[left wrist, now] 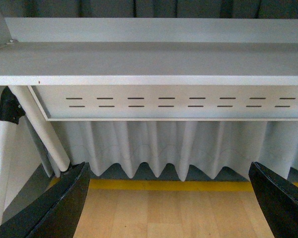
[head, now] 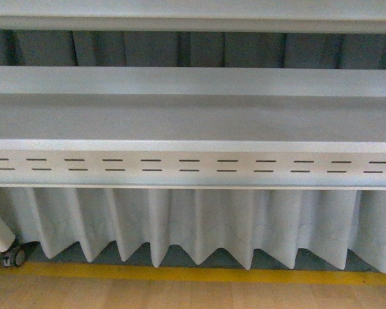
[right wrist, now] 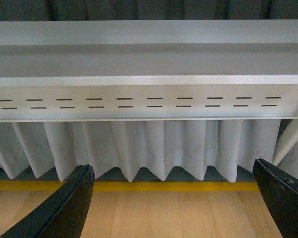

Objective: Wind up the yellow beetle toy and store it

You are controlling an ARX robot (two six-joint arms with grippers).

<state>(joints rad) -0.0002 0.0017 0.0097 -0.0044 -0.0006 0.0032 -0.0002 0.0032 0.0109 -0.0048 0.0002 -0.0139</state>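
The left gripper (left wrist: pixel 169 210) and the right gripper (right wrist: pixel 174 210) are both spread wide and empty above the wooden floor (head: pixel 180 296), facing a white table (head: pixel 193 119) whose pleated skirt (head: pixel 199 225) hangs at six o'clock in the front view; where the yellow beetle toy lies cannot be told.

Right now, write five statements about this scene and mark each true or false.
1. The yellow beetle toy is in view. False: no view shows it.
2. The left gripper is open and empty. True.
3. The right gripper is shut on something. False: it is open and empty.
4. A yellow line runs along the floor below the white curtain. True.
5. The front panel has round holes. False: it has two rows of short slots.
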